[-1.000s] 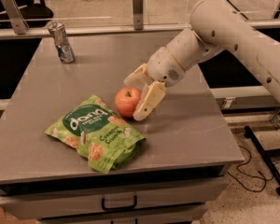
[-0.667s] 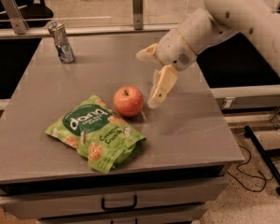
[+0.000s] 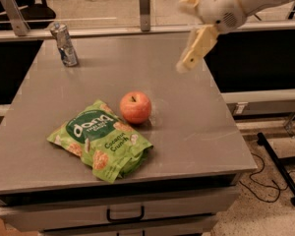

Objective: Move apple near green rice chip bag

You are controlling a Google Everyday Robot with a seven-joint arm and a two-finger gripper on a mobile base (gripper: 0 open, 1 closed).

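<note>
The red-orange apple with a short dark stem stands on the grey table, touching or almost touching the upper right corner of the green rice chip bag. The bag lies flat, crinkled, with white "dang" lettering. My gripper is raised well above the table, up and to the right of the apple, open and empty, its cream fingers spread apart.
A slim silver can stands upright at the table's far left. A drawer with a dark handle is under the table front. A railing with posts runs behind the table. A black stand base lies on the floor at right.
My gripper has lifted up and to the right, away from the apple. The apple stays by the bag.
</note>
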